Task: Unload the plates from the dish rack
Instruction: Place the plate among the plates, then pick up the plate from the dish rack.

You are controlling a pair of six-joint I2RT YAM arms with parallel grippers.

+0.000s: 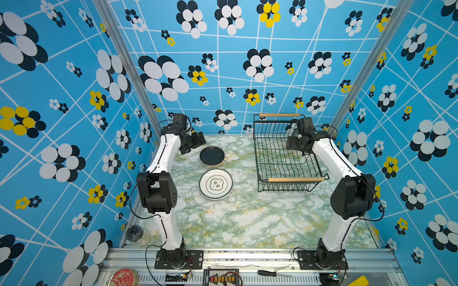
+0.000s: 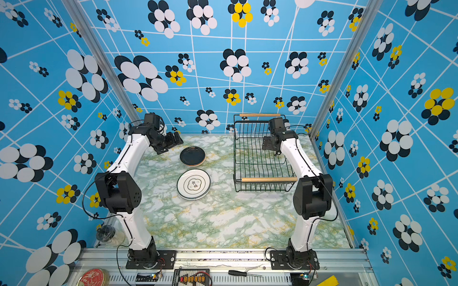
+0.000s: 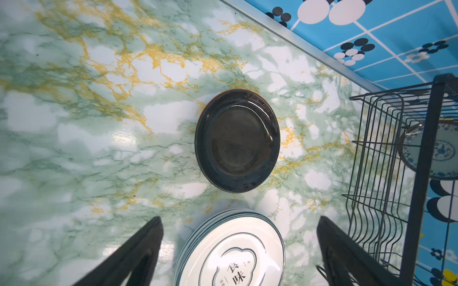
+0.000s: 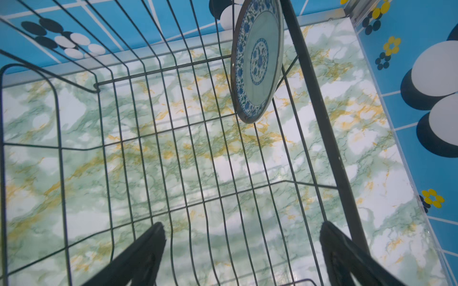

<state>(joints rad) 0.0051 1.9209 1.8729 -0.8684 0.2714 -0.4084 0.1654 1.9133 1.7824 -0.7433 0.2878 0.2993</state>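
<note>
Our left gripper (image 3: pixel 239 220) hangs open and empty near the black plate (image 1: pixel 212 155), stacked beside the white plates (image 1: pixel 216 184) on the table (image 1: pixel 247 218). Our right gripper (image 4: pixel 243 224), open too, hovers over the dish rack (image 1: pixel 295 179), where we see one blue-patterned plate (image 4: pixel 256 62) standing on edge.

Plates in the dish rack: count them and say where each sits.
1. A blue-patterned plate stands on edge beside the side bar of the dish rack. The right arm hides that spot in both top views; others seem unlikely.

Plate stacks (image 1: pixel 216 184) left of dish rack (image 1: pixel 296 179), one plate (image 4: pixel 256 62) inside
</note>
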